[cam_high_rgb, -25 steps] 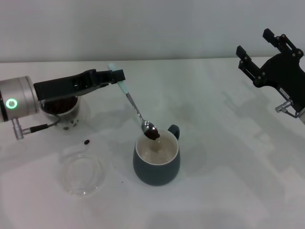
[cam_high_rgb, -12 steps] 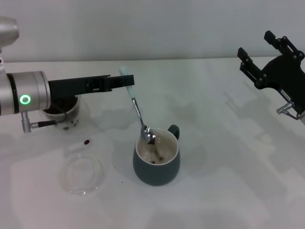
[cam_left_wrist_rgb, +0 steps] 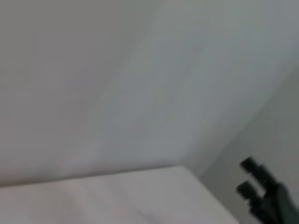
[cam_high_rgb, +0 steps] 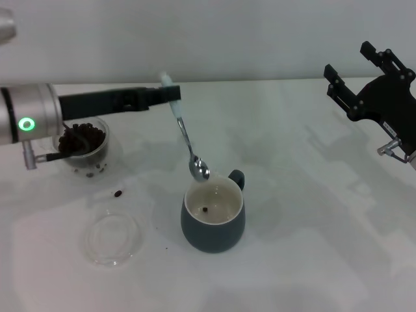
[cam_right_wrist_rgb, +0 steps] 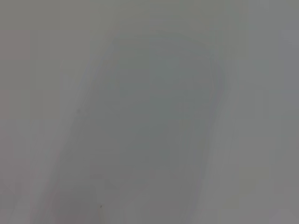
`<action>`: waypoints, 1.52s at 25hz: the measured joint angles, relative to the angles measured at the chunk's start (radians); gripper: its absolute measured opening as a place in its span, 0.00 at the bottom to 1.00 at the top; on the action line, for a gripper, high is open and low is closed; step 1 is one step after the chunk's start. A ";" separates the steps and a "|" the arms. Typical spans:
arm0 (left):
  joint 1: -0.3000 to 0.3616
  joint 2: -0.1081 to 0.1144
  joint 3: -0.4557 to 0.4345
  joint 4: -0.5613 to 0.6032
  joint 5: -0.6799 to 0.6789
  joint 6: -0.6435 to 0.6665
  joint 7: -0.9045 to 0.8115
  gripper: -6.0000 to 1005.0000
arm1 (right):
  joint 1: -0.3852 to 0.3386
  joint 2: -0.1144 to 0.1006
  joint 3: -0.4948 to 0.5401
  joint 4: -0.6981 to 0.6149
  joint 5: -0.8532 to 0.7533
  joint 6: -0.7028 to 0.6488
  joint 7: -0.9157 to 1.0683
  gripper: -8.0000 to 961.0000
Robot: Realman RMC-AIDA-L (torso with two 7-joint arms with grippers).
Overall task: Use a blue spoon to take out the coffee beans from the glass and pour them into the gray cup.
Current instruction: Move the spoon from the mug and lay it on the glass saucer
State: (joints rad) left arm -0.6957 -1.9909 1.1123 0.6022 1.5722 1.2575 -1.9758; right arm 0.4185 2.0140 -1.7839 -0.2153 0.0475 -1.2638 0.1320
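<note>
In the head view my left gripper (cam_high_rgb: 170, 95) is shut on the pale handle of the blue spoon (cam_high_rgb: 186, 138). The spoon hangs tilted, and its silver bowl, now without beans, hovers just above the back rim of the gray cup (cam_high_rgb: 213, 218). A coffee bean or two (cam_high_rgb: 205, 209) lie on the cup's cream inside. The glass (cam_high_rgb: 84, 148) with the coffee beans (cam_high_rgb: 82, 138) stands at the left, under my left arm. My right gripper (cam_high_rgb: 357, 70) is raised at the far right, open, holding nothing.
A flat clear glass dish (cam_high_rgb: 115, 238) lies at the front left. One stray bean (cam_high_rgb: 118, 193) rests on the white table between the glass and the dish. The left wrist view shows only wall, table and the far right gripper (cam_left_wrist_rgb: 261, 196).
The spoon tipped its beans into the gray cup and has lifted slightly above the rim. My left arm shifted back and up, uncovering the glass. The right arm has not moved.
</note>
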 joint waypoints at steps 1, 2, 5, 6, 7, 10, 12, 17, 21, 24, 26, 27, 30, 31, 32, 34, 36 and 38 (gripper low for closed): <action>0.011 0.003 -0.001 0.011 -0.016 0.011 -0.006 0.13 | -0.001 0.000 0.000 0.000 0.000 0.000 0.001 0.77; 0.027 0.009 -0.003 0.025 -0.042 0.029 -0.016 0.13 | -0.001 0.000 0.000 0.000 0.000 -0.001 0.001 0.77; 0.074 0.021 -0.038 0.044 -0.081 0.074 -0.041 0.13 | -0.003 0.000 -0.001 0.000 0.000 -0.001 0.001 0.77; 0.091 0.023 -0.056 0.046 -0.086 0.086 -0.045 0.13 | -0.003 0.000 -0.001 0.001 0.000 -0.001 0.001 0.77; 0.117 0.026 -0.078 0.047 -0.087 0.094 -0.046 0.13 | -0.003 0.000 -0.001 0.002 0.000 -0.001 0.001 0.77; 0.171 0.027 -0.108 0.049 -0.088 0.103 -0.042 0.13 | -0.003 0.000 -0.002 0.003 0.000 -0.001 0.001 0.77; 0.205 0.028 -0.121 0.049 -0.084 0.106 -0.029 0.13 | -0.003 0.000 -0.002 0.003 0.000 -0.001 0.001 0.77; 0.295 0.031 -0.126 0.042 -0.071 0.108 0.025 0.13 | -0.004 0.000 -0.002 0.003 0.001 -0.001 0.001 0.77; 0.349 0.032 -0.126 0.030 -0.064 0.102 0.081 0.13 | -0.008 0.000 -0.002 0.004 0.004 0.000 0.001 0.77; 0.377 0.028 -0.126 0.021 -0.061 0.100 0.120 0.13 | -0.012 0.000 -0.002 0.003 0.004 0.000 0.001 0.77; 0.392 0.026 -0.128 0.005 -0.060 0.096 0.153 0.13 | -0.014 0.000 -0.002 0.001 0.006 0.000 0.001 0.77; 0.395 0.026 -0.129 0.001 -0.060 0.094 0.161 0.13 | -0.014 0.000 -0.002 -0.001 0.006 -0.001 0.001 0.77; 0.407 0.025 -0.132 -0.011 -0.058 0.077 0.194 0.13 | -0.015 0.000 -0.002 -0.004 0.005 -0.002 0.004 0.77; 0.408 0.025 -0.132 -0.014 -0.055 0.070 0.200 0.13 | -0.015 0.000 -0.005 -0.004 0.004 -0.004 0.007 0.77; 0.408 0.024 -0.132 -0.018 -0.050 0.064 0.205 0.13 | -0.015 0.000 -0.008 -0.005 0.004 -0.006 0.012 0.77; 0.407 0.022 -0.132 -0.025 -0.041 0.048 0.208 0.13 | -0.015 0.000 -0.015 -0.005 0.005 -0.010 0.022 0.77; 0.404 0.022 -0.132 -0.031 -0.036 0.033 0.211 0.13 | -0.015 0.000 -0.016 -0.005 0.005 -0.010 0.026 0.77; 0.400 0.022 -0.132 -0.035 -0.035 0.024 0.212 0.13 | -0.015 0.000 -0.019 -0.006 0.005 -0.010 0.027 0.77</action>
State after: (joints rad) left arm -0.2961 -1.9694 0.9801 0.5676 1.5376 1.2818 -1.7637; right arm 0.4034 2.0140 -1.8031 -0.2215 0.0530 -1.2743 0.1587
